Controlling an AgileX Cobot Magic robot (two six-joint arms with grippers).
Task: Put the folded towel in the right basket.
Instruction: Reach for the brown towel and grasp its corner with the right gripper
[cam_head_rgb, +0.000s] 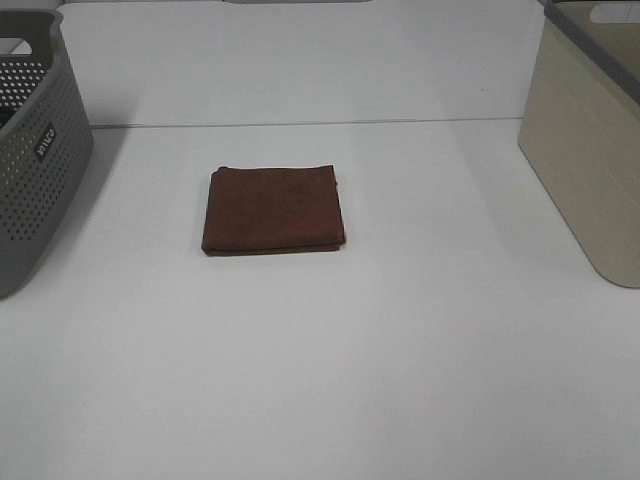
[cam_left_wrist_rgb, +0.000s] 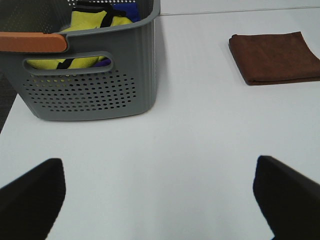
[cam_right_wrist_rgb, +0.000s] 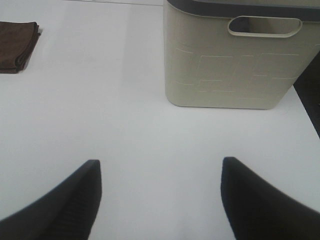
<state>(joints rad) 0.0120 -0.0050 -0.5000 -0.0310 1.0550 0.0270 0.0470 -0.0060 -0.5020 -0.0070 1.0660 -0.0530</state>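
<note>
**Towel waiting mid-table, both arms holding back**

The brown folded towel (cam_head_rgb: 274, 210) is lying flat near the middle of the white table (cam_head_rgb: 400, 360), well apart from both baskets. It is sitting square and neatly stacked, with its layered edges showing along one side. That is probably why it is lying out in the open, where either arm can come at it without anything in the way.

The beige basket (cam_head_rgb: 590, 160), the target, is standing upright at the right edge of the table. The grey perforated basket (cam_left_wrist_rgb: 95, 85) is standing at the left and is already holding yellow cloth (cam_left_wrist_rgb: 95, 22), so it is playing no part here.

The left gripper (cam_left_wrist_rgb: 160, 197) is hovering low over bare table, facing the grey basket, with its jaws spread wide and nothing between them. The right gripper (cam_right_wrist_rgb: 160, 200) is likewise hanging with its jaws released and empty, facing the beige basket, with the towel off to one side of its view.

Neither gripper is touching the towel, so the task is looking unstarted. The right arm is sitting nearer the target basket, which is making it the likelier one to reach across, pinch the towel and carry it over the rim.
</note>
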